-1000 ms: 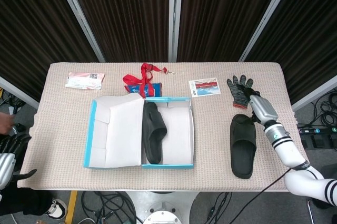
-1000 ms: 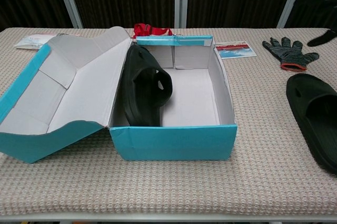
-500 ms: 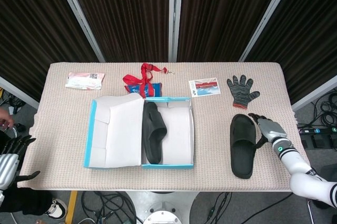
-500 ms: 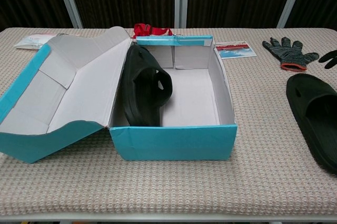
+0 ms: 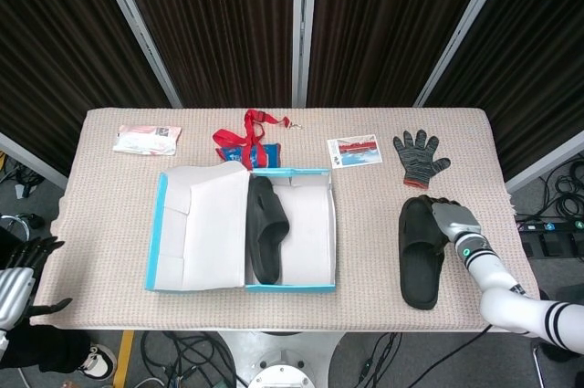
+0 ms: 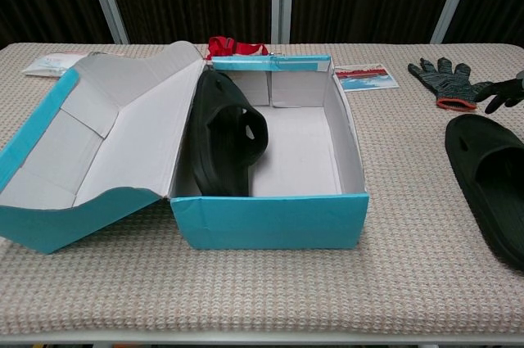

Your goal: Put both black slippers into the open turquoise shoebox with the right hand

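The open turquoise shoebox [image 5: 288, 287] [image 6: 266, 222] stands mid-table with its lid [image 5: 196, 224] folded out to the left. One black slipper [image 5: 266, 228] [image 6: 225, 139] stands on its side inside, against the box's left wall. The other black slipper [image 5: 420, 256] [image 6: 487, 180] lies flat on the table to the right. My right hand [image 5: 449, 217] [image 6: 506, 94] is at that slipper's far right corner, dark fingers spread, holding nothing; whether it touches the slipper is unclear. My left hand [image 5: 16, 271] hangs off the table's left edge, fingers apart and empty.
A black glove with a red cuff [image 5: 418, 155] [image 6: 446, 82] lies just beyond the loose slipper. A picture card [image 5: 354, 152] [image 6: 364, 76], a red lanyard [image 5: 246, 140] [image 6: 233, 45] and a white packet [image 5: 147, 139] [image 6: 49, 63] lie along the far side.
My right hand has come from beside the glove toward the near side and now sits at the loose slipper's far right corner. Neither slipper nor the box has moved.
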`<state>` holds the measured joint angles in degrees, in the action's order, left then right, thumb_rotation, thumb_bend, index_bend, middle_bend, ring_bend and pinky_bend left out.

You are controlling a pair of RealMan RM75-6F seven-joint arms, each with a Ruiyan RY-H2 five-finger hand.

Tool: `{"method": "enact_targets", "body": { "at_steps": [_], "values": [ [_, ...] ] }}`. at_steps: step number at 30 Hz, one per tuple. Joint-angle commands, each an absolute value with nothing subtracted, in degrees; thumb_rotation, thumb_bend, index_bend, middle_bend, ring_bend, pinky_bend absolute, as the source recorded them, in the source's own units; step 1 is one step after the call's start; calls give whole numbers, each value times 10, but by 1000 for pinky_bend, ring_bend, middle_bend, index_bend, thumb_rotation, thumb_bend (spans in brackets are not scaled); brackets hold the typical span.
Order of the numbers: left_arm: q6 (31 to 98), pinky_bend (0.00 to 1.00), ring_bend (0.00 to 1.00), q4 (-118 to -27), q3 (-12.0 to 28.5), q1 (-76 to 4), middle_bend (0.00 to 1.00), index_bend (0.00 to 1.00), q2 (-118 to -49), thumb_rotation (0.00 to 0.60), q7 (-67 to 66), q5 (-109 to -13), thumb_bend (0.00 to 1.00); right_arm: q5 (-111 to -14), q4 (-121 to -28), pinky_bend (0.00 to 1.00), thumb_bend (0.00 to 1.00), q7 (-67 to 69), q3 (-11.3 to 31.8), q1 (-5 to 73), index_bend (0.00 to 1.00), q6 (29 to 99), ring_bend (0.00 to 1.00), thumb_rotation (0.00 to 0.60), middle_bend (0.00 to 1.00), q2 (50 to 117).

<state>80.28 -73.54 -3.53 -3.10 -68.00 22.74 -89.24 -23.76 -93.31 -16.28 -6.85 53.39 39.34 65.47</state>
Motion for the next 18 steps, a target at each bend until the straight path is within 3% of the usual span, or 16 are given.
{"method": "enact_targets", "body": {
  "at_steps": [1, 12, 18],
  "values": [
    [798, 52, 1, -732, -37, -32, 82, 127, -681, 600, 238, -891, 57, -216, -933, 59, 0, -180, -74, 544, 33, 409, 0, 600, 132, 666],
    [793, 52, 0, -709, -39, -32, 83, 127, -689, 600, 265, -889, 57, -170, -917, 58, 0, -214, -81, 559, 85, 409, 0, 600, 176, 689],
    [792, 53, 0, -704, -40, -32, 83, 127, -691, 600, 272, -890, 57, -183, -918, 59, 0, -212, -69, 549, 285, 438, 13, 600, 311, 700]
  ]
}}
